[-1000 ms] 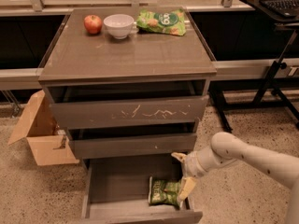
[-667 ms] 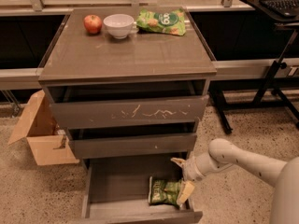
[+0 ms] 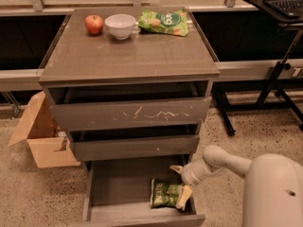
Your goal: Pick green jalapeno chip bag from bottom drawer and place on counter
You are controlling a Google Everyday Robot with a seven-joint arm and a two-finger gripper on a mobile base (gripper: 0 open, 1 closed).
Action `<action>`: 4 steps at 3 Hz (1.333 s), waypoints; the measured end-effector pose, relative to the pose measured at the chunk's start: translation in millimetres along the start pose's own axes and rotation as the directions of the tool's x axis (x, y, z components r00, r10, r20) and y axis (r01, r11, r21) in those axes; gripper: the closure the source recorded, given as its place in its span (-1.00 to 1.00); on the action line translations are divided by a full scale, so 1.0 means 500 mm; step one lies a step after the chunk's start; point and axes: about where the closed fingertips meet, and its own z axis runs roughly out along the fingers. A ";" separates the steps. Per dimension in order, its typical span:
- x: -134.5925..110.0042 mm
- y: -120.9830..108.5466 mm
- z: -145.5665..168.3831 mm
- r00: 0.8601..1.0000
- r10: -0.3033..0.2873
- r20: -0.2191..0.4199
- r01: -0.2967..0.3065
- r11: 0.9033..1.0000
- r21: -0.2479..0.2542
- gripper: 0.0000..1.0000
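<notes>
One green jalapeno chip bag in bottom drawer, claw spread beside it

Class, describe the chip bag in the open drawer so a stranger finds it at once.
On the grey-brown cabinet, find the open bottom drawer. At its right front lies a dull-green crinkled chip bag, by the gripper. The brighter green bag sits on the counter.

Green jalapeno chip bag: dull green, with pale lettering and yellowish patches. Bottom drawer and counter are recorded as grey-brown. Gripper, at the drawer's right side beside the bag, is cream-white with its fingers spread. 1 red apple, 1 white bowl and 1 brighter green bag are noted.
</notes>
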 end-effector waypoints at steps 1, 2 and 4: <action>0.047 -0.032 0.051 0.998 0.034 -0.043 -0.035 0.999 -0.009 -1.00; 0.088 -0.059 0.096 0.995 0.065 -0.073 -0.066 0.998 -0.019 -1.00; 0.159 -0.098 0.166 0.987 0.074 -0.142 -0.078 0.997 -0.028 -1.00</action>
